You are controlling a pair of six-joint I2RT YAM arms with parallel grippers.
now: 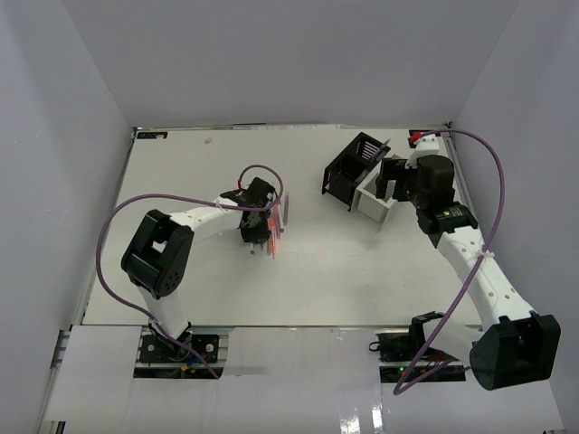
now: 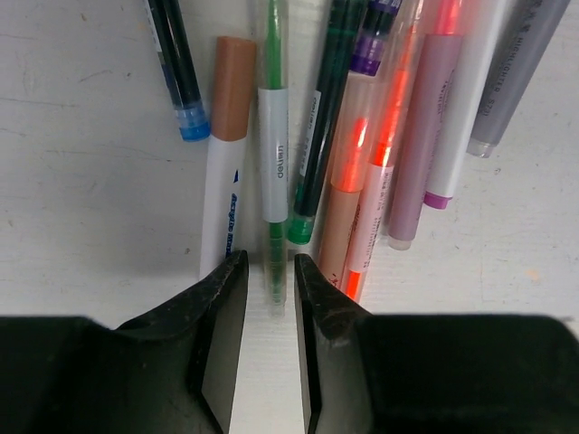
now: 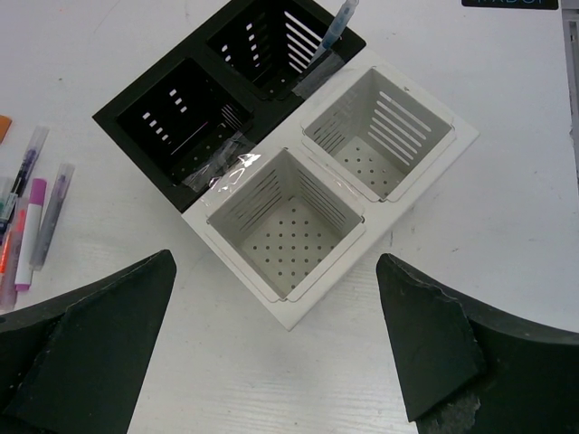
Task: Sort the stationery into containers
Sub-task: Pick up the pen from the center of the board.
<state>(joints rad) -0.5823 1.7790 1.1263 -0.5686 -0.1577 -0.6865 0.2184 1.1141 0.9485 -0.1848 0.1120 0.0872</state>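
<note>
The stationery lies as a row of several pens and markers (image 2: 362, 172) on the table, seen under my left gripper (image 1: 258, 226). In the left wrist view the gripper (image 2: 270, 262) straddles the near end of a green pen with a white label (image 2: 273, 163). A thin gap shows on each side, so the jaws are open. The black container (image 3: 145, 99) and the white container (image 3: 289, 312) stand side by side. A blue pen (image 3: 336, 27) stands in the black one's far compartment. My right gripper (image 3: 276, 260) hovers wide open and empty over the white container's near corner.
Beside the green pen lie a white marker with a tan cap (image 2: 226, 163) and a dark green pen (image 2: 321, 127), both close to the fingers. White walls enclose the table (image 1: 181, 271). The right arm (image 1: 470, 262) reaches along the right edge.
</note>
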